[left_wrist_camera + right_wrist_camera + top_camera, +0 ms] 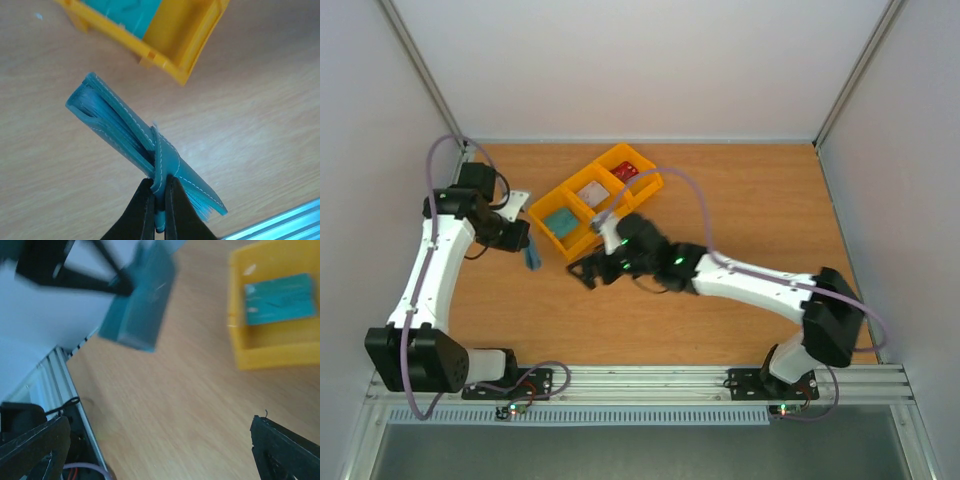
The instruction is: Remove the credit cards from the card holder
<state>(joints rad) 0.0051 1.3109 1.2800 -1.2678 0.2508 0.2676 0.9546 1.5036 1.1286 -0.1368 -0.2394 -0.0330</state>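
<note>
Left gripper (159,186) clamped; right gripper (160,440) seemingly spread.

Soft, even light from above fills the top view. It leaves the tabletop (750,200) bright, with only faint, blurry-edged shadows under the arms, and the white walls look slightly washed out. In the left wrist view the wallet (125,132) is sharp down to its stitching, while the yellow bin (185,45) behind it goes a little soft and the tabletop pales under a mild sheen. The right wrist view is smeared by motion blur in places, and the right hand (160,432) shows only as near-black, detail-free shapes in the bottom corners.
</note>
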